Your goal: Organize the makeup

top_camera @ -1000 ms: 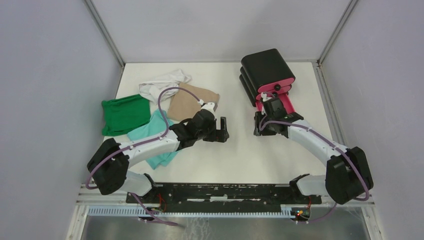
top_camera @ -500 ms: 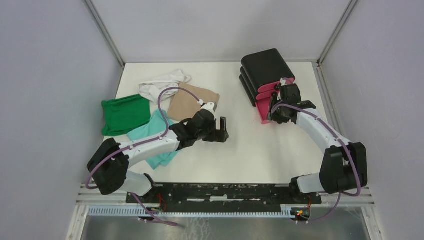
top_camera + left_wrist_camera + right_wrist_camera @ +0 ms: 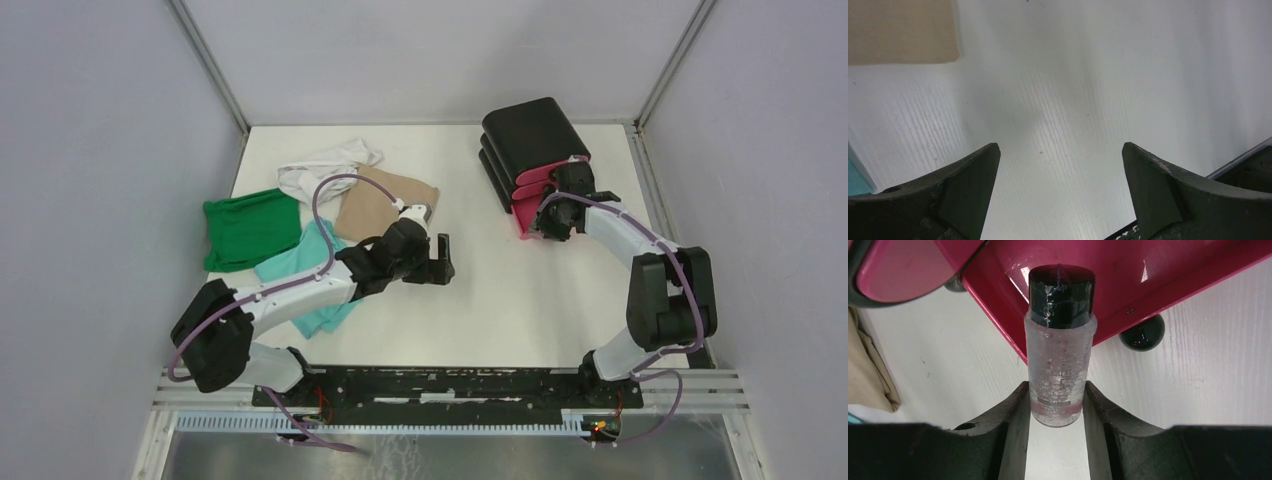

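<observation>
My right gripper [image 3: 1056, 392] is shut on a clear vial [image 3: 1060, 360] with a black cap, holding it by its lower end. The capped end points into the open pink drawer [image 3: 1158, 285] of the black box [image 3: 530, 135]. Seen from the top, the right gripper [image 3: 553, 215] sits at the drawer's front, hiding the vial. The left gripper [image 3: 443, 260] hovers open over bare table near the middle, and its jaws [image 3: 1060, 155] have nothing between them. No other makeup shows.
Green [image 3: 250, 228], teal [image 3: 300, 265], white [image 3: 320, 165] and tan [image 3: 380, 205] cloths lie at the left, under and beyond the left arm. A round black knob [image 3: 1143, 335] sticks out below the drawer's front. Side walls close in the table.
The right arm has swung away from me toward the black box, carrying the vial up to the pink drawer. The left arm has barely moved.
</observation>
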